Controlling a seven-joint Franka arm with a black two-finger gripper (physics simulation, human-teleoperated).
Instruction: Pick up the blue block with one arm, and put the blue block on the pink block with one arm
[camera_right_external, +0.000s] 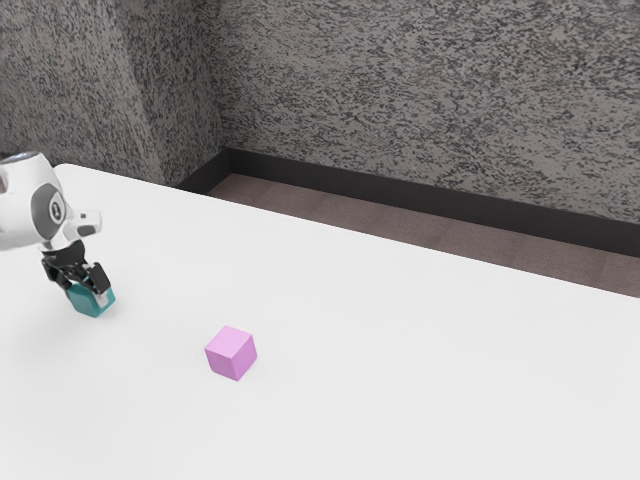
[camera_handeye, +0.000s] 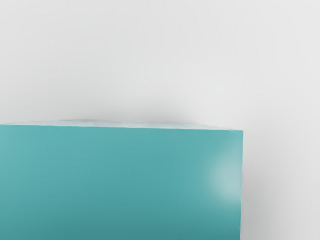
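In the exterior view my gripper (camera_right_external: 88, 290) has its black fingers (camera_right_external: 70, 272) closed on two sides of the blue block (camera_right_external: 92, 303), hiding its top; I cannot tell whether it rests on the white table (camera_right_external: 400, 340) or hangs just above it. The pink block (camera_right_external: 231, 352) stands well apart from my hand, toward the exterior view's right

In the wrist view the blue block (camera_handeye: 120, 182) sits right under my hand, cut off by the picture's edges, with bare table (camera_handeye: 160, 60) beyond it

Bright, even light across the white table (camera_right_external: 400, 330). Hardly any shadow by the pink block (camera_right_external: 231, 353), a soft grey one along the blue block (camera_handeye: 125, 185) edge, plus a pale glare spot on it.
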